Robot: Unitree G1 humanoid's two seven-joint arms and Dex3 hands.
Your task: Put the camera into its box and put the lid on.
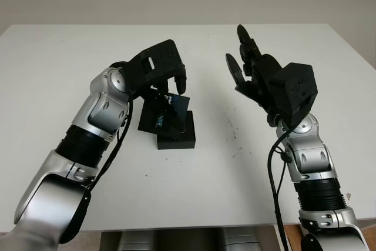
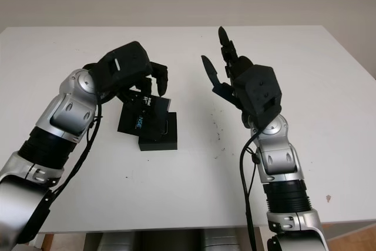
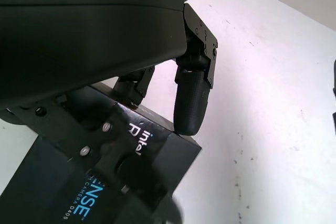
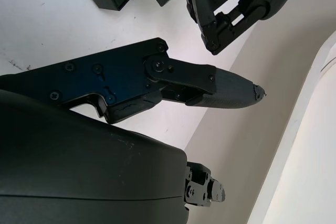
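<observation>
The lid step appears to be in hand: the left robot hand (image 1: 161, 69), left of centre in the head view, pinches the flat black printed cardboard lid (image 1: 170, 113), tilted over the black rectangular box base (image 1: 177, 136) on the white counter (image 1: 59, 74). Next it should level and seat the lid. The right robot hand (image 1: 249, 69), right of centre, is raised, open and holds nothing

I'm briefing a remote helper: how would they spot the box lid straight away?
On the white table, look under the left hand, left of centre. The lid is the flat black piece with white and blue lettering, held tilted in its fingers. The plain black box below it has no print.
</observation>
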